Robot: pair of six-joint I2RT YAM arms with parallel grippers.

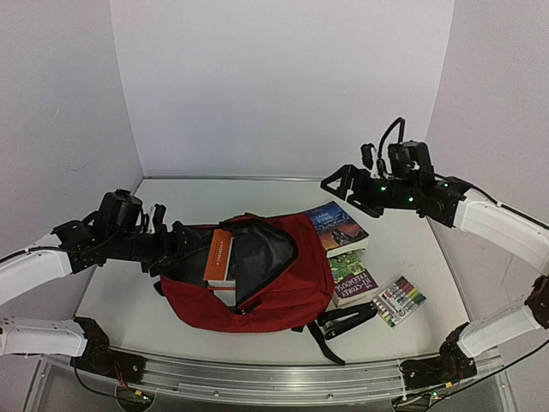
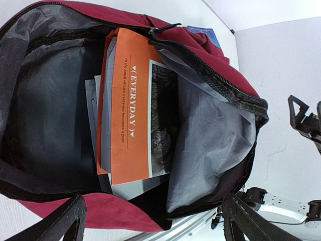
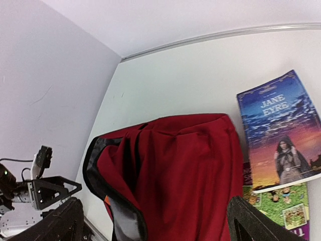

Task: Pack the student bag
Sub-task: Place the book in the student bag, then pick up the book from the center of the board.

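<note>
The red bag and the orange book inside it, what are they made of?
The student bag looks like woven cloth, matte dark red: it sags and wrinkles. Its grey lining seems thinner, slightly shiny fabric, creased all over. The orange book looks like paper with a smooth card cover; pale page edges show.

The white surface [image 1: 412,249] carries the dark red student bag [image 1: 292,296], lying unzipped near its front edge. Just right of the bag lie 2 books: a blue book [image 1: 337,227] titled Jane Eyre, its near edge overlapping a green and purple book [image 1: 353,279]. A pack of markers [image 1: 400,300] lies beside that one.
</note>
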